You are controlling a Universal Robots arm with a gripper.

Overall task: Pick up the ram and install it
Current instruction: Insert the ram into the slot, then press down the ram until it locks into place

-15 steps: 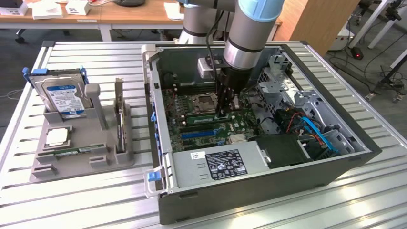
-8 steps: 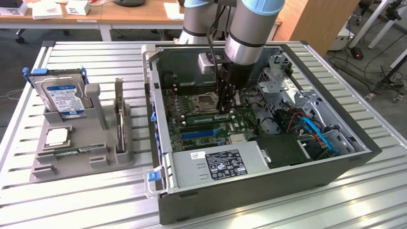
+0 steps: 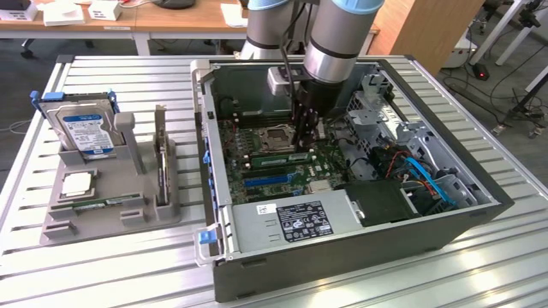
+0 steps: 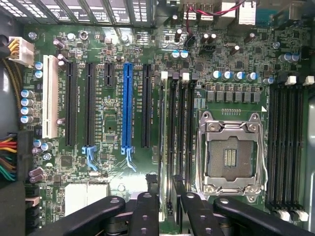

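While claw has yet to pinch ram at socket's 5 o'clock, exterior view | likely light, stiff, fragile | best held by flat faces mid-length, off the contacts

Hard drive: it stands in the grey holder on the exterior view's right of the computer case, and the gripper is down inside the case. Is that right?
Not quite. The hard drive stands in the grey holder on the exterior view's left of the computer case, not its right, as the exterior view shows. The gripper is indeed down inside the case.
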